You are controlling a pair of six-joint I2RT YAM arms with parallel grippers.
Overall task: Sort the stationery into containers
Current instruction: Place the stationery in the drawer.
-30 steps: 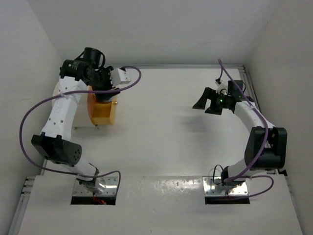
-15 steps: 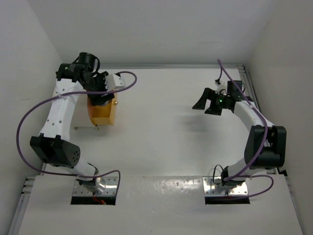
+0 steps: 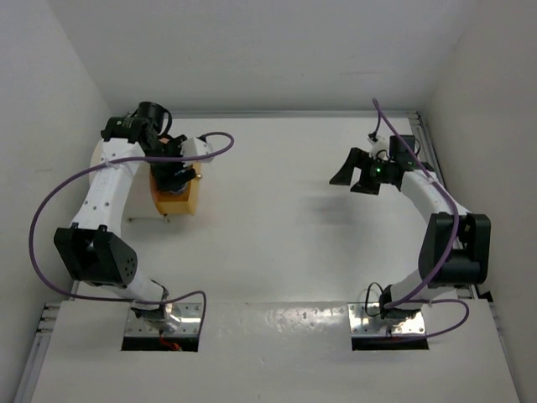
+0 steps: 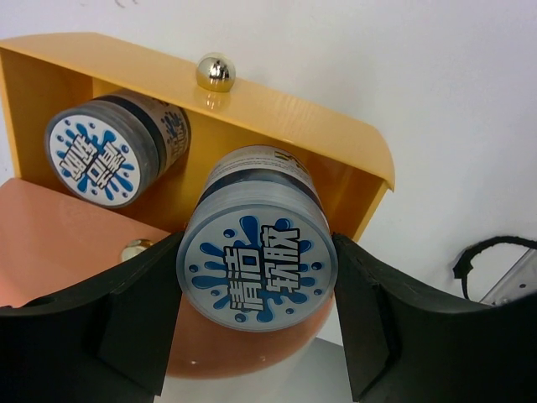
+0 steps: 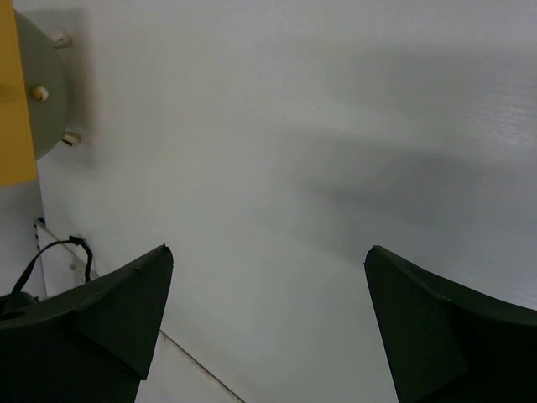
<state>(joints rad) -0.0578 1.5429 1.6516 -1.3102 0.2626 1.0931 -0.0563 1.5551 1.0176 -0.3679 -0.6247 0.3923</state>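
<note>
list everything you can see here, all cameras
held tub: 1, blue-and-white lid, between the left gripper's fingers, over the drawer
tub in drawer: 1, blue-and-white lid, standing upright in the drawer's corner
drawer: 1, orange, open, far left of the table
knob: 1, gold, on the drawer's front wall
round face: 1, orange, above the drawer, another small knob on it
drum: 1, cream, at the table's left edge, mostly hidden by the arm
table: 1, white
cables: purple, one along each arm
left gripper: 1, black, closed on the held tub
right gripper: 1, black, open, holding nothing, above bare table
</note>
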